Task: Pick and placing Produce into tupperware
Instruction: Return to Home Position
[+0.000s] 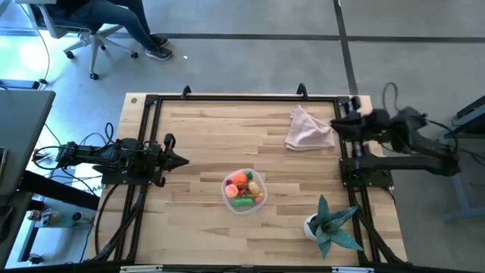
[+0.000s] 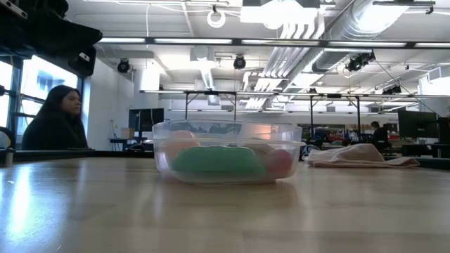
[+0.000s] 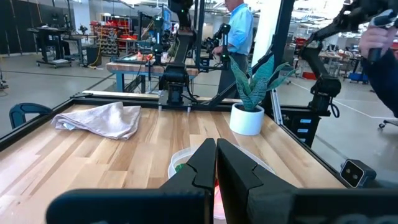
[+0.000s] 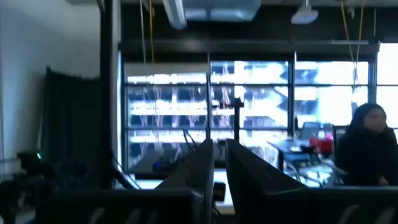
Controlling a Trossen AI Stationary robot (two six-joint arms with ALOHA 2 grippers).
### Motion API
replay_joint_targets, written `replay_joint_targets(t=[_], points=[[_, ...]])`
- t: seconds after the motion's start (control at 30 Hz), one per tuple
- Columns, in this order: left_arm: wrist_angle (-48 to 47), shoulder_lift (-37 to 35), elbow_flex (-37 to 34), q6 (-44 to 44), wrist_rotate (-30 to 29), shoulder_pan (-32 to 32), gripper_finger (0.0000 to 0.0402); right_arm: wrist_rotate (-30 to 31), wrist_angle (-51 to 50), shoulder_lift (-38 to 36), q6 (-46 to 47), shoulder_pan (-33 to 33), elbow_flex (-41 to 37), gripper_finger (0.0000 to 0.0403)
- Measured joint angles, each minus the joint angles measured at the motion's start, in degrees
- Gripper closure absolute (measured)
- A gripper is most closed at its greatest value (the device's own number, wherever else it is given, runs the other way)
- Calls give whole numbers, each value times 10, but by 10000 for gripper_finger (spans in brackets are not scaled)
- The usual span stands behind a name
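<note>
The tupperware [image 1: 244,192] sits on the wooden surface [image 1: 204,136], near its middle and about midway between the 2 arms. The produce [image 1: 242,189] lies piled inside it. Among the pieces are an orange carrot [image 1: 239,180], a green pod [image 2: 218,161] against the near wall in the low view, and a pink ball [image 2: 279,163] beside the pod.

The left gripper [image 1: 180,160] hovers at the surface's left edge, well apart from the tupperware and pointing toward it. Its jaws are closed and hold nothing.

The right gripper [image 4: 219,149] is drawn back at the right edge, beside the pink cloth [image 1: 309,130]. It faces out into the room, and I cannot tell whether its jaws are closed.

A teal plant [image 1: 333,224] in a white pot [image 3: 247,119] stands at the front right, near the tupperware but apart from it.
</note>
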Motion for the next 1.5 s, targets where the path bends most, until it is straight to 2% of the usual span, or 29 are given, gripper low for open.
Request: replay_joint_targets(t=[0.17,0.27,0.77,0.9,1.1,1.3,1.5], points=[[-1,0,0,0,0,0,396,52,-8,-98,23,20,-64,371],[-3,0,0,0,0,0,396,82,29,-143,39,26,-119,371],[-16,0,0,0,0,0,396,61,86,-266,93,27,-302,371],[-16,0,0,0,0,0,396,57,90,-276,114,28,-331,371],[-16,0,0,0,0,0,396,16,52,-265,141,28,-349,371],[-16,0,0,0,0,0,396,36,-44,-263,109,27,-350,372],[-16,0,0,0,0,0,396,38,-66,-263,89,28,-350,397]])
